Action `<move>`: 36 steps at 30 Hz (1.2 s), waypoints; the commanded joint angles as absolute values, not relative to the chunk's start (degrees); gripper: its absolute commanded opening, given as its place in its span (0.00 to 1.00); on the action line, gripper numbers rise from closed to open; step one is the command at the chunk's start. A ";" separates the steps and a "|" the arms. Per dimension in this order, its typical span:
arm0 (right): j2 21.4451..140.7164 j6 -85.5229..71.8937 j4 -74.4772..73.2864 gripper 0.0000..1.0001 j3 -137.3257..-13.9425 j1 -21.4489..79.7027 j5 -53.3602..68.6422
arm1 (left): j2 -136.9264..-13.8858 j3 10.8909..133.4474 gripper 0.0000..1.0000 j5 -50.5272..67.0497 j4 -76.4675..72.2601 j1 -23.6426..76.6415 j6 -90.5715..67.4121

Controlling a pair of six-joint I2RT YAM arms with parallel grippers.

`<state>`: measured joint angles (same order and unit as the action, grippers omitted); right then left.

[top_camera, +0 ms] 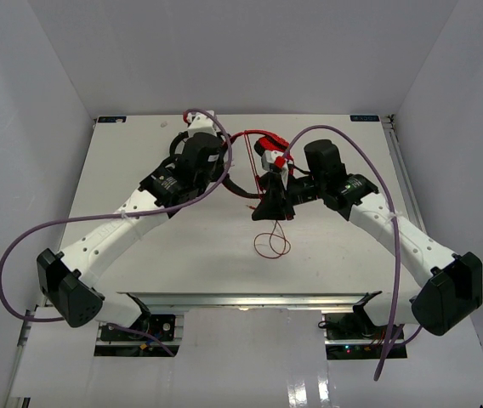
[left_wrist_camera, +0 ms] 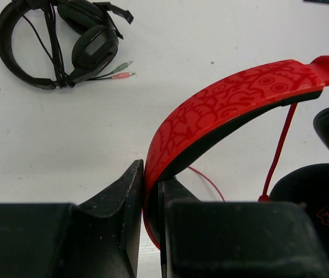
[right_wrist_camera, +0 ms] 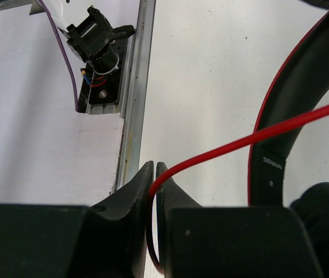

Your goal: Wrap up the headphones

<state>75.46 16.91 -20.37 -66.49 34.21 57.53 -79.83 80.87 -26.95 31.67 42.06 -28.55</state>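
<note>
Loose end: a loop of thin red cable [top_camera: 271,245] lies slack on the white table [top_camera: 352,255], nearest the arm bases and not wound.
Right gripper: the right gripper [right_wrist_camera: 154,174] has its fingers pressed together, pinching the cable, which runs taut from between them towards the headband.
Headphones: the red headphones [left_wrist_camera: 234,98] sit mid-table towards the far side, between the two grippers, black-padded earcups beside the right one.
Left gripper: the left gripper [left_wrist_camera: 151,197] is clamped on the patterned headband near its middle, seemingly as an anchor.
Background: a pair of black headphones [left_wrist_camera: 89,49] lies well apart on the table beyond, untouched.
Step in hand: winding appears under way, with one arm steadying the set and the other leading the cable.
Next move: likely a pass of the pinched cable around the headphones. That calls for steady tension, a firm left grip, and the slack loop trailing without snagging.
</note>
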 commanded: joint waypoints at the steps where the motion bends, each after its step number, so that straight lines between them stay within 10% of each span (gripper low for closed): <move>1: 74.17 16.79 -20.66 0.12 -65.58 34.73 58.07 | -73.09 80.66 0.00 -31.26 20.88 41.40 -34.21; 36: 70.20 19.59 -18.28 0.08 -60.38 32.62 54.86 | -66.19 77.39 0.00 -14.21 18.11 29.43 -54.41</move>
<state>71.27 18.29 -15.57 -61.98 33.14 54.56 -70.20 76.23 -15.10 25.72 31.81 -47.07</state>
